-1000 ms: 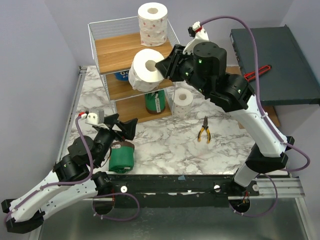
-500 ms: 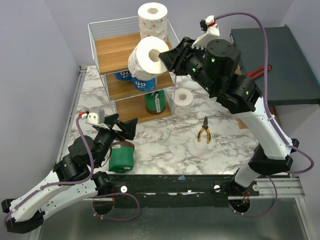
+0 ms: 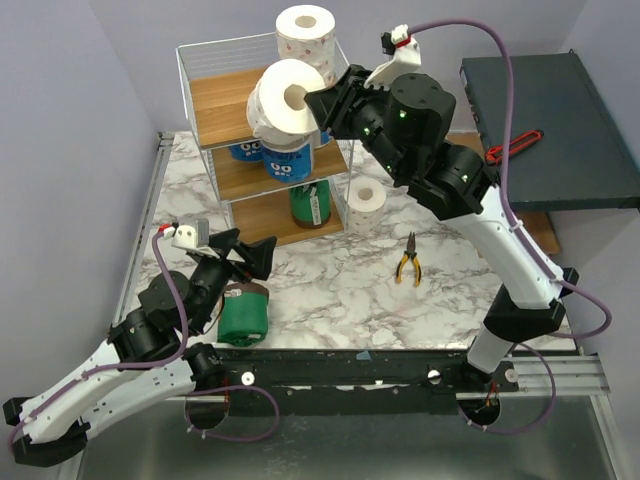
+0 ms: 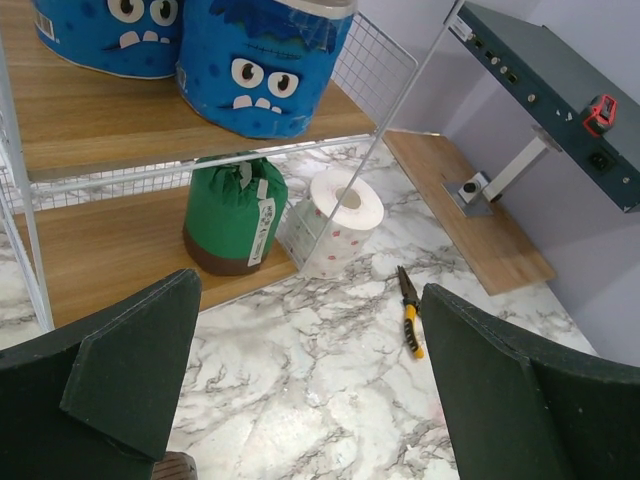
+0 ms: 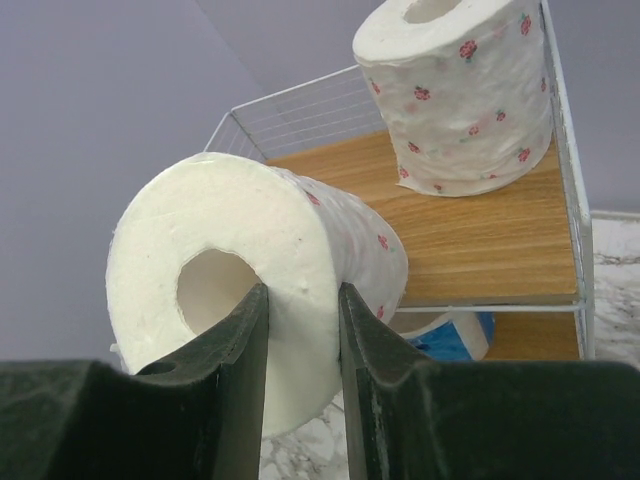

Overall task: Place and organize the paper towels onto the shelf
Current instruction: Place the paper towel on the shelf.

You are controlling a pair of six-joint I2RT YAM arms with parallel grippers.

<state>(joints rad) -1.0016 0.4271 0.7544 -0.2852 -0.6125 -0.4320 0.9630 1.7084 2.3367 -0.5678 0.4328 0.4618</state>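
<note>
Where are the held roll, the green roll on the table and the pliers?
held roll (image 3: 272, 95), top external view, end face beside core
green roll on the table (image 3: 243, 315), top external view, wrapper middle
pliers (image 3: 404, 268), top external view, yellow handles

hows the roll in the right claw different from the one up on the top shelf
The held roll is in the air, its wall pinched by the right claw with one finger inside the core. The top-shelf roll rests untouched on the top board. The held roll lies on its side with its core pointing sideways, while the top-shelf roll stands upright with its core up. Both are white with pink-red speckles and hollow cores.
</note>
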